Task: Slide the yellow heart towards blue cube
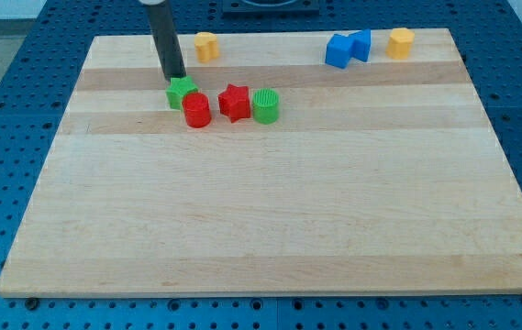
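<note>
Two yellow blocks (pixel 205 46), two blue (pixel 338 51), two red (pixel 196 110), two green (pixel 266 105), on a pale striped wooden board (pixel 270 220).

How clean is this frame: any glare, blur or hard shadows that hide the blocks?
Camera view: lighting is even and soft, no glare on the wooden board; shadows are faint, close under the blocks. The red star has crisp edges; my tip looks sharp, touching the green block.

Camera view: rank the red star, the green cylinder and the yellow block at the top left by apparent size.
1. Red star and green cylinder: too alike to separate.
2. Yellow block: smallest, though it sits farther up the board, so distance may account for that.
</note>
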